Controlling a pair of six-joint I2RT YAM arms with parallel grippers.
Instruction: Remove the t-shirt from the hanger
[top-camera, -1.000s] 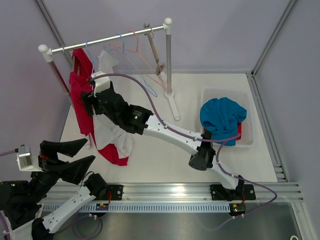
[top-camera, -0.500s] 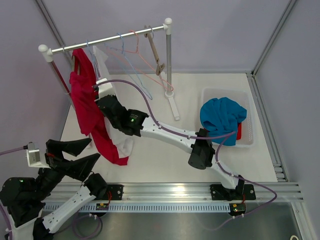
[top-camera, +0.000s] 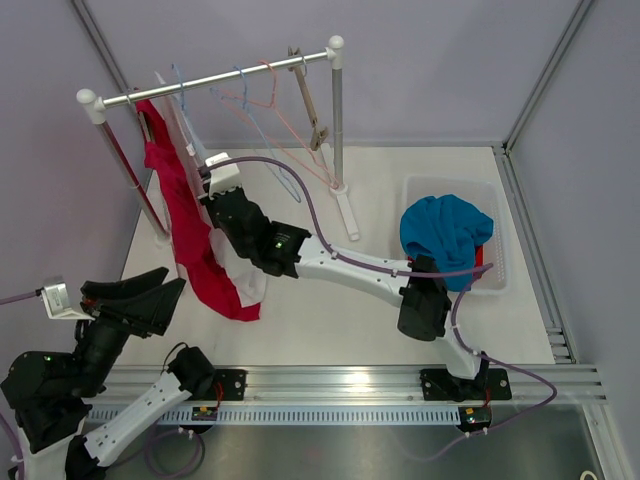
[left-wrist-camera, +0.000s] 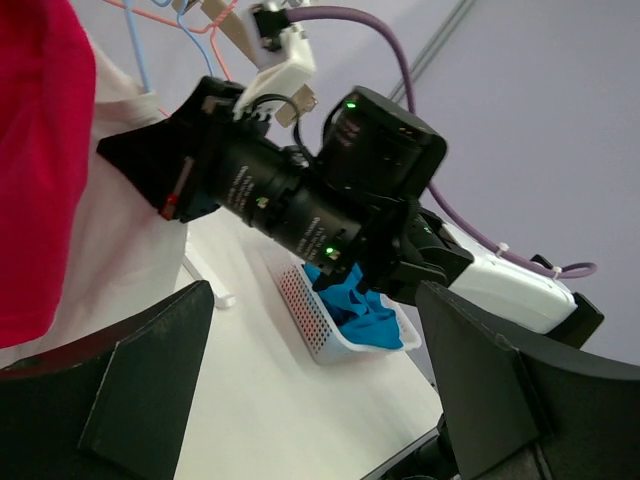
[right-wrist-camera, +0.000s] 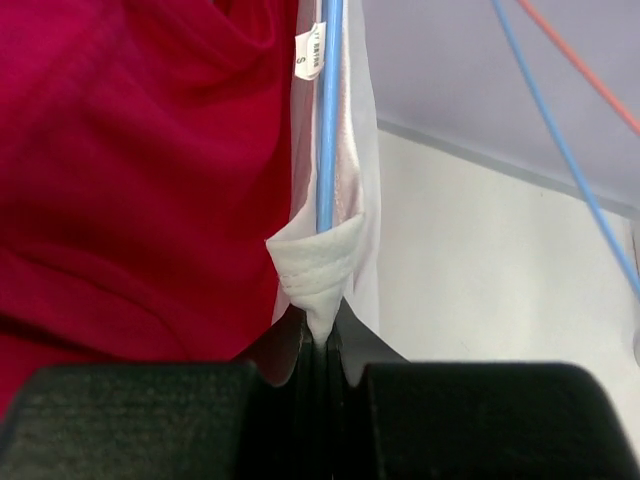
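White t-shirt (right-wrist-camera: 320, 265) hangs on the blue hanger (right-wrist-camera: 328, 120) at the rail's (top-camera: 215, 82) left end, beside a red garment (top-camera: 195, 240). Right gripper (right-wrist-camera: 322, 335) pinches its fabric at the hanger wire, evidently to pull it free. Left gripper (top-camera: 138, 302), below the rail, stands wide and empty.

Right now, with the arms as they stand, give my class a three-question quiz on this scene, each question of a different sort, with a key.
1. True or false: the right hand is shut on a fold of the white t-shirt.
2. Choose one: what lies on top in the basket? A, a blue cloth; B, a green bottle; C, a wooden spoon.
3. Fill the gap: the left hand touches no garment and its jaws stand ____.

Key: 1 true; 2 A; 3 open.
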